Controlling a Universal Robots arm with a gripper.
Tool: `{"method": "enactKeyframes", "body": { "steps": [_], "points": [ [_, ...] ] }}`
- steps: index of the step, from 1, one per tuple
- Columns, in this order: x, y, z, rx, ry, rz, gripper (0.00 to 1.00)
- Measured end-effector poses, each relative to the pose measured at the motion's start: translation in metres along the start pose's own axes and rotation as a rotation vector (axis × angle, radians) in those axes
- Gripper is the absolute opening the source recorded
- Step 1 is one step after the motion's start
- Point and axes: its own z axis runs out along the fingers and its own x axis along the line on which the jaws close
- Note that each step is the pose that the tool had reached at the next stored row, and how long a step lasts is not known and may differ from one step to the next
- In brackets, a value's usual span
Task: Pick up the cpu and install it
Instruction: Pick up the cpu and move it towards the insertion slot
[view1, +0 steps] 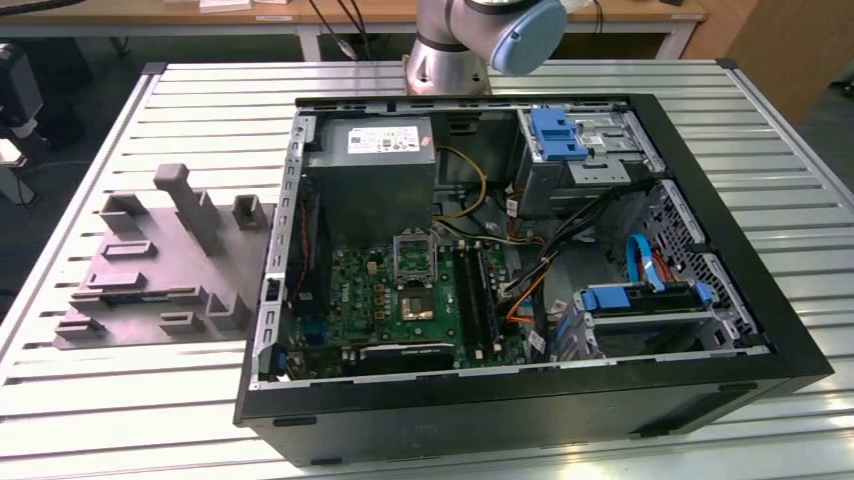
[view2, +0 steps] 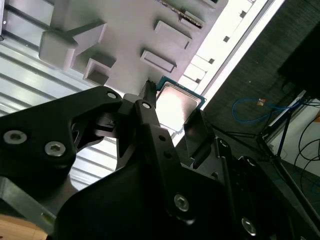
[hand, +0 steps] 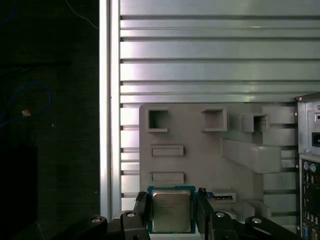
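While gripper (hand: 172, 197) pinches cpu (hand: 171, 210) by its edges above grey tray (hand: 200, 155), pick-up looks done. Install prob. needs chip squared w/ socket (view1: 416, 298), centre of exterior view.

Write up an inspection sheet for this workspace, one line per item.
Surface: slatted metal table, carrying a tray and a case.
Job's things: cpu held off the table, above the tray in the first wrist view.
Clutter: grey tray with upright blocks, at the exterior view's left of the open case; motherboard exposed inside.
Gripper: shut on the cpu, one finger on each side.
Cables: yellow, orange, black and blue cables inside the case; a blue cable on the dark floor.
Surroundings: wooden desk beyond the table; arm at the table's far edge.
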Motion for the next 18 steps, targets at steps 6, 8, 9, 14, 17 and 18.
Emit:
{"method": "enactKeyframes", "body": {
  "steps": [6,8,9,14,17,18],
  "points": [
    [-0.0001,0.0001,-0.0032,-0.0001,-0.0001,0.000,0.47],
    [-0.0009,0.0002,-0.0034,0.0000,0.0000,0.000,0.47],
    [-0.0010,0.0002,-0.0034,0.0000,0.0001,0.000,0.47],
    [-0.0020,0.0002,-0.0034,-0.0001,0.0000,0.000,0.47],
    [-0.0025,0.0002,-0.0034,0.0000,0.0001,0.000,0.47],
    [-0.0027,0.0002,-0.0034,0.0000,0.0001,0.000,0.47]
  ]
}}
